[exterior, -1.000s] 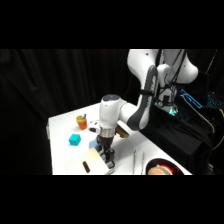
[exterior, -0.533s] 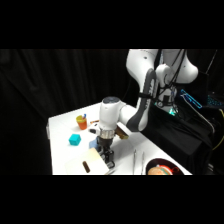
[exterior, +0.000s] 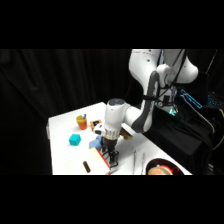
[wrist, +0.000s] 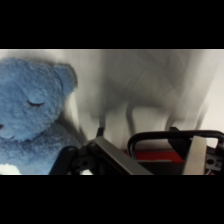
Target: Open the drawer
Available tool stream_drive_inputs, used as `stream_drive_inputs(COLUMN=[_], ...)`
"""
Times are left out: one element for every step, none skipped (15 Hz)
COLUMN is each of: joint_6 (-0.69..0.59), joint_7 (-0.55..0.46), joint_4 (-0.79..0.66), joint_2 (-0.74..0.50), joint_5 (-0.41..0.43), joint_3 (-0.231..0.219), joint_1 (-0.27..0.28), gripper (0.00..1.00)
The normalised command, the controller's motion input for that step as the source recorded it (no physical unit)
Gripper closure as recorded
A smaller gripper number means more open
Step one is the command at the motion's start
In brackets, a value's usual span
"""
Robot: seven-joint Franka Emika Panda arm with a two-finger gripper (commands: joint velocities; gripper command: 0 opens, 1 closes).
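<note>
Fingers (wrist: 196,156) of the gripper (wrist: 150,144) stand apart, one on either side of the black loop handle (wrist: 165,135), not yet clamped on it. Behind the loop runs the reddish trim of the drawer (wrist: 155,156). In the side view the drawer (exterior: 103,159) sits near the table's (exterior: 62,125) front edge, just left of the gripper (exterior: 111,153), with the teal cube (exterior: 75,139) and the small orange block (exterior: 81,121) well apart from it, farther back.

The likely trouble is the blue teddy bear (wrist: 30,115), which lies just beside the gripper. A pull angled that way could catch or drag it. The other risk is the grasp itself: if the jaws shut only on the loop's edge, the handle could slip out once the pull starts, or the whole box might slide instead of the drawer opening, since nothing braces it.

Against the frame half a second earlier, little differs. The gripper appears slightly lower and nearer the table's front, and the cube and block lie where they did.
</note>
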Motion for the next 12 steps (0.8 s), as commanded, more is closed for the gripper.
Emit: stream_drive_inputs(joint_6=[0.23,0.21,0.20,0.20,0.22,0.22,0.23,0.22,0.21,0.21,0.20,0.18], joint_7=[-0.05,-0.06,-0.06,-0.07,-0.07,-0.08,-0.10,-0.11,-0.12,-0.12,-0.13,-0.13], joint_4=[-0.58,-0.58,-0.57,-0.55,-0.56,-0.55,-0.54,-0.52,-0.50,-0.48,-0.46,-0.44], joint_2=[-0.40,-0.40,-0.40,-0.39,-0.39,-0.38,-0.36,-0.35,-0.33,-0.32,-0.31,-0.30], joint_5=[-0.035,-0.026,-0.022,-0.017,-0.017,-0.015,-0.013,-0.007,-0.004,-0.003,-0.001,-0.002], joint_3=[-0.005,0.004,-0.003,0.016,0.005,0.011,0.030,0.067,0.074,0.095,0.129,0.121], joint_1=[-0.004,-0.038,-0.051,-0.078,-0.076,-0.089,-0.112,-0.148,-0.147,-0.158,-0.182,-0.165], gripper=[0.00,0.00,0.00,0.00,0.00,0.00,0.00,0.00,0.00,0.00,0.00,0.00])
